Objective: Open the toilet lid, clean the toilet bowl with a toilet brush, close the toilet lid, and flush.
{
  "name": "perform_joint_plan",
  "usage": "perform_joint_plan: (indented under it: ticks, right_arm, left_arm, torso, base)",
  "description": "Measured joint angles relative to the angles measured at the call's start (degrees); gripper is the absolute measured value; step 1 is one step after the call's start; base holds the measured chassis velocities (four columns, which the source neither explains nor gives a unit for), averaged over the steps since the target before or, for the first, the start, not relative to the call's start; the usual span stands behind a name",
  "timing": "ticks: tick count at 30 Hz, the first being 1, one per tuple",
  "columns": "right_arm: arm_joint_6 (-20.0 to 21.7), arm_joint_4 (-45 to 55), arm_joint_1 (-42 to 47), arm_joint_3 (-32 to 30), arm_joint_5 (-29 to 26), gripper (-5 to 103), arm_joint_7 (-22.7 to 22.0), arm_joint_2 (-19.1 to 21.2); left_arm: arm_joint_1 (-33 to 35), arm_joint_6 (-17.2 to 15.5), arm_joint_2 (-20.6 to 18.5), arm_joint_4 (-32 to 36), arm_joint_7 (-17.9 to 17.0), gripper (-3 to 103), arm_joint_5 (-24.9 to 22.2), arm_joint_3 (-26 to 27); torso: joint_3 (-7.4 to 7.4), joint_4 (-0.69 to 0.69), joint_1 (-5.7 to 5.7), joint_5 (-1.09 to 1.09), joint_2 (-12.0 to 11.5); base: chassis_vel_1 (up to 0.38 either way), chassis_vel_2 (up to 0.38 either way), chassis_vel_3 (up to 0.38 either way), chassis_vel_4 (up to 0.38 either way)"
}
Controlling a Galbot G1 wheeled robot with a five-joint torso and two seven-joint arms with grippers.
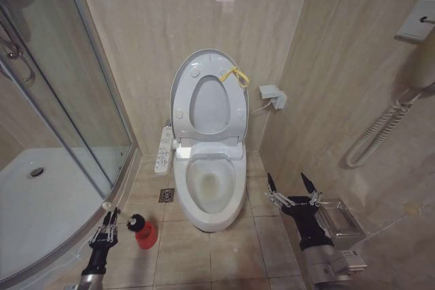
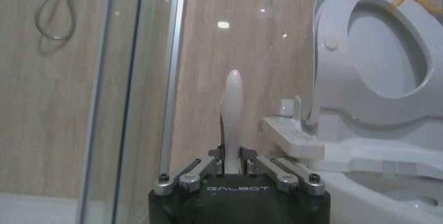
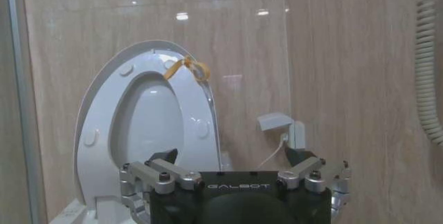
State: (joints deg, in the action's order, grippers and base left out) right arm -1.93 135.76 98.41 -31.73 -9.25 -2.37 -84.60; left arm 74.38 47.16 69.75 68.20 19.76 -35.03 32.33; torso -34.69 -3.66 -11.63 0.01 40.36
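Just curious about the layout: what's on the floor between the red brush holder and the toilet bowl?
In the head view, bare tile with a small floor drain lies between the red holder and the toilet bowl.

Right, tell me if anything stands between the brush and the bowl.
Nothing visible does. The left gripper is shut on the toilet brush, whose head sits at the red holder cup. Bare floor lies between it and the toilet bowl, and the toilet lid stands open.
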Motion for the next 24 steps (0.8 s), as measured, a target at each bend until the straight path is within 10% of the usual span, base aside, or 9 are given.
perform_joint_plan:
  ticks: [24]
  right_arm:
    - [0.00,0.00,0.00,0.00,0.00,100,-0.01,0.00]
  left_arm:
    - [-13.59,-0.24,-0.79,-20.37,6.44,15,-10.48,-6.55]
  torso:
    - [0.00,-0.01,0.00,-0.01,0.00]
  base:
    - [0.000,0.000,0.000,0.000]
